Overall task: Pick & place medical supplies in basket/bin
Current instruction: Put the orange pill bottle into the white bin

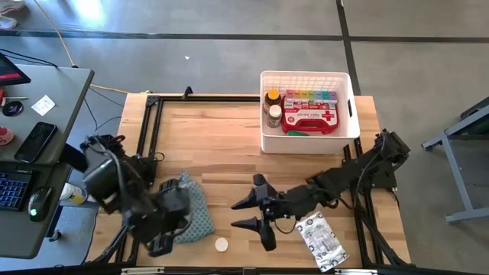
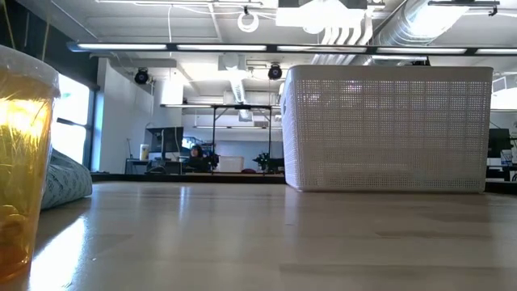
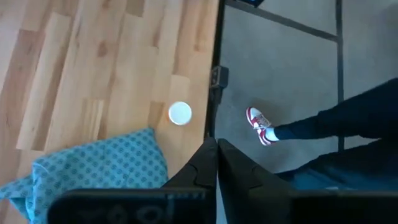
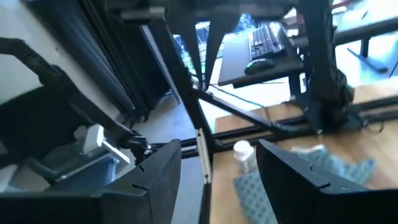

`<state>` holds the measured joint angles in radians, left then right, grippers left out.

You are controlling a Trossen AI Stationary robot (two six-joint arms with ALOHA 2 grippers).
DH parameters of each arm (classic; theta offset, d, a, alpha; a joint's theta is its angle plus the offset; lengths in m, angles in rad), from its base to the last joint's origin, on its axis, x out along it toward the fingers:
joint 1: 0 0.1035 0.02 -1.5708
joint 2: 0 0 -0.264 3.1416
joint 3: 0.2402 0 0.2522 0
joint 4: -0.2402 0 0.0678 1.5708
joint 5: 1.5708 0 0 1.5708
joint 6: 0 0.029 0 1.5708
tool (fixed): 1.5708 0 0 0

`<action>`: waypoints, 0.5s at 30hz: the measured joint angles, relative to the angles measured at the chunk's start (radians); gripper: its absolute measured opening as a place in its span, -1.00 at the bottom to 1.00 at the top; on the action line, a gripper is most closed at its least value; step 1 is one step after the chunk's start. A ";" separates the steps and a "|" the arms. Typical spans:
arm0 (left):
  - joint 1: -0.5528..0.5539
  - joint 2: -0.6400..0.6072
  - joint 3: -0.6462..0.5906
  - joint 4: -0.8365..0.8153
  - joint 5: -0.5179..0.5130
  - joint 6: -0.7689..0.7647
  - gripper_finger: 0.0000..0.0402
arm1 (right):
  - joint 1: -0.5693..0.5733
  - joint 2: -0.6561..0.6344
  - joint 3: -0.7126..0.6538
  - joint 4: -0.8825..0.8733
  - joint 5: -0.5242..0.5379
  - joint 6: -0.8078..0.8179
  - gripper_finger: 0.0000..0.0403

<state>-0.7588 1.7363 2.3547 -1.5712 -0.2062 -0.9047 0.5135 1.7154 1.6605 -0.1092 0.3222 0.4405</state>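
One white bin (image 1: 309, 137) stands at the tabletop's (image 1: 221, 153) far edge, holding two pill bottles (image 1: 273, 108), one red first-aid case (image 1: 309, 119) and one rainbow pill organizer (image 1: 309, 97). One white-capped orange pill bottle and one silver-white packet (image 1: 322, 241) lie near the front. The right gripper (image 1: 248, 212) has fingers half open, empty. The left gripper (image 3: 217, 163) beside the cloth (image 1: 192, 210) has fingers pressed together, empty

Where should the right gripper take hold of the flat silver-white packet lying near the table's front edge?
Probably across the silver-white packet's short width, coming straight down from above: it lies flat, long and angled beside the open right gripper, with bare wood along both long edges.
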 joint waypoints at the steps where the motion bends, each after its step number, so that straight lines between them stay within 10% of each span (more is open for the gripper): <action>1: -0.021 -0.005 0.000 -0.001 -0.022 -0.005 -0.76 | -0.005 0.015 0.043 -0.034 -0.003 -0.017 -0.01; 11: -0.176 -0.220 -0.153 0.000 -0.354 -0.123 -0.85 | -0.031 0.320 0.655 -0.552 -0.049 -0.059 -0.01; 15: -0.204 -0.293 -0.231 0.001 -0.438 -0.132 -0.76 | -0.036 0.372 0.616 -0.490 -0.075 -0.031 -0.01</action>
<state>-0.9631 1.4430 2.1236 -1.5705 -0.6439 -1.0371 0.4774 2.0875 2.2763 -0.5995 0.2476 0.4098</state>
